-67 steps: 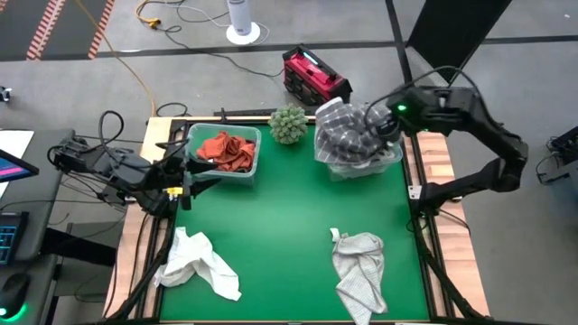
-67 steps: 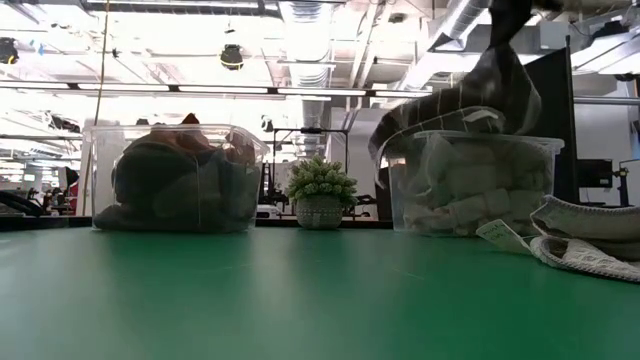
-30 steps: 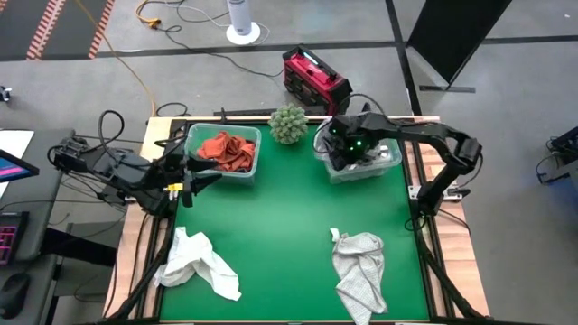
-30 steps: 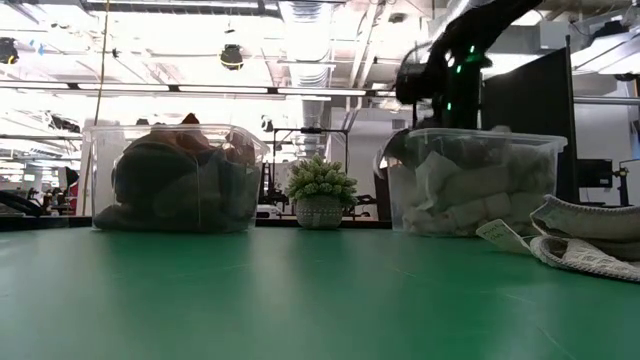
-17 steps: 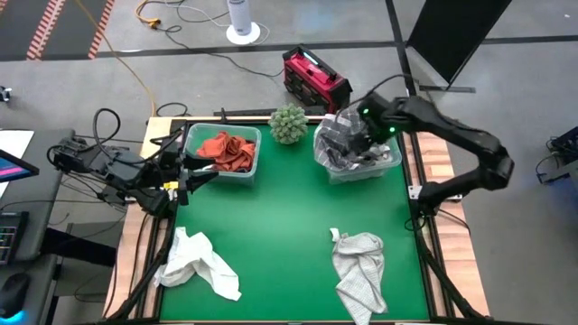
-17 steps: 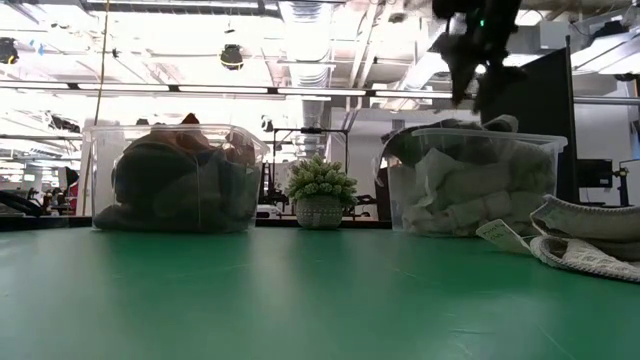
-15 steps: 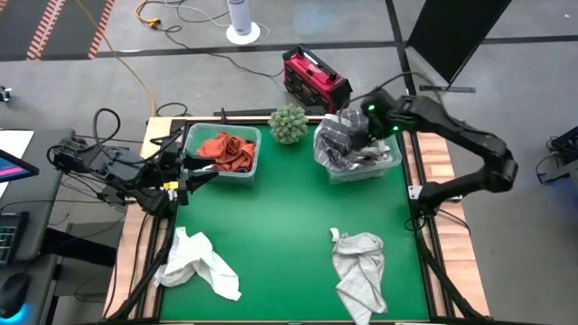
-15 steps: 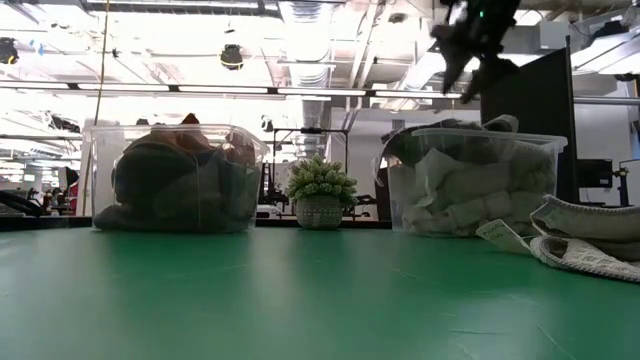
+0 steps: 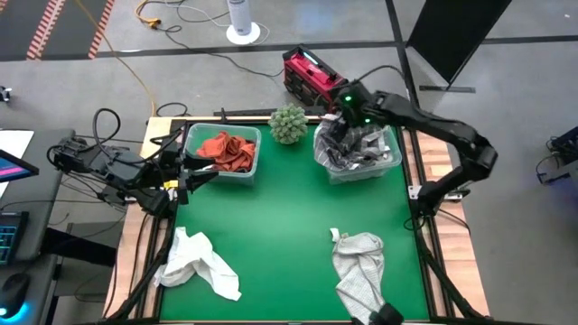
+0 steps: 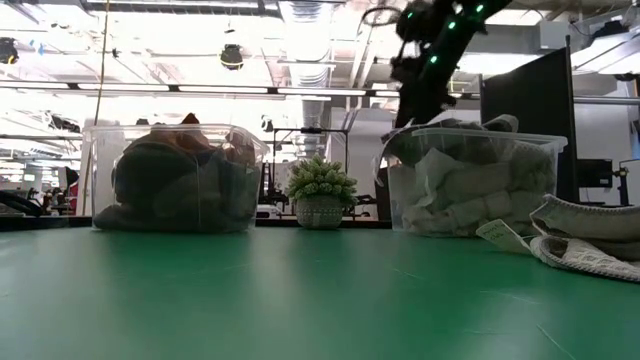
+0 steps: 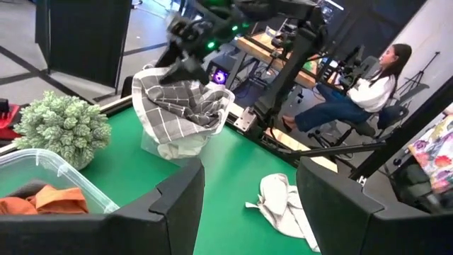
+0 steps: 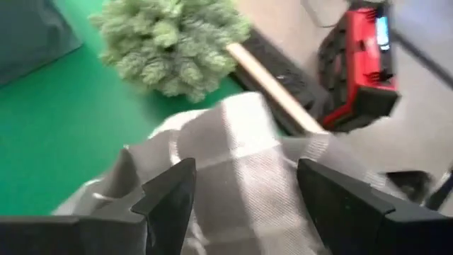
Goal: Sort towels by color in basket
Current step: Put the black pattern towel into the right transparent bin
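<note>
A: While the left pincer (image 9: pixel 185 171) waits beside its bin, what does the green tabletop (image 9: pixel 289 226) hold, going from the left?

B: The left pincer sits by the near left corner of the clear plastic bin of rust-orange towels (image 9: pixel 226 151), fingers spread, holding nothing. In front of it, well down the tabletop, a crumpled white towel (image 9: pixel 194 262) lies loose.

A: And the middle?

B: A small green potted plant (image 9: pixel 288 123) stands between the two bins at the far edge. Toward the near edge lies a white grid-lined towel (image 9: pixel 358 271), long axis running from the far side to the near edge.

A: The right side?

B: The clear bin heaped with grey and plaid towels (image 9: pixel 354 149). The right pincer (image 9: pixel 341 125) hangs over its far left corner, just above the dark grey plaid towel (image 11: pixel 180 106) on top, fingers apart and gripping nothing.

A: So what does the next pick turn on?

B: Both loose towels lie toward the near edge, away from either pincer. I judge the white one nearer the left arm, the grid-lined one nearer the right, which would have to come back across its bin.
</note>
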